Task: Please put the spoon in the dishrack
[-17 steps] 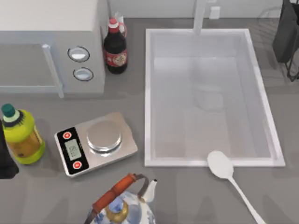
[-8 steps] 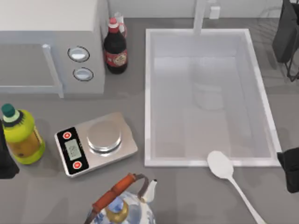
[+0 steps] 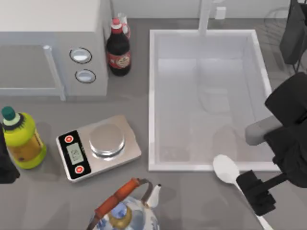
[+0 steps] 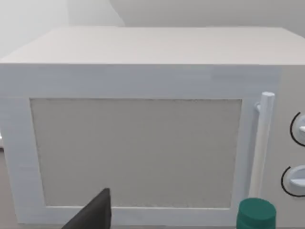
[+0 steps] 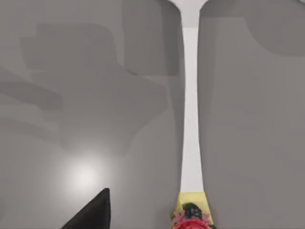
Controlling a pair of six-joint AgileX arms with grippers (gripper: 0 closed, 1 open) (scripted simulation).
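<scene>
The white spoon (image 3: 226, 169) lies on the grey counter just in front of the sink's near rim, bowl toward the sink and handle running toward the front right. My right gripper (image 3: 257, 193) hovers over the handle, open and holding nothing. In the right wrist view the handle (image 5: 191, 119) runs straight along the counter, with one dark fingertip (image 5: 93, 214) off to its side. The dishrack (image 3: 278, 18) of thin dark wires sits at the far right corner, partly hidden by the right arm. My left gripper (image 3: 5, 165) stays parked at the left edge.
A white sink basin (image 3: 152, 96) fills the middle right. A microwave (image 3: 53, 43) and a dark sauce bottle (image 3: 118, 48) stand at the back left. A yellow-green bottle (image 3: 20, 139), a kitchen scale (image 3: 98, 146) and a patterned kettle (image 3: 125, 213) occupy the front left.
My right arm has swung in from the right edge and come down over the spoon's handle. The spoon and the left arm have not moved.
</scene>
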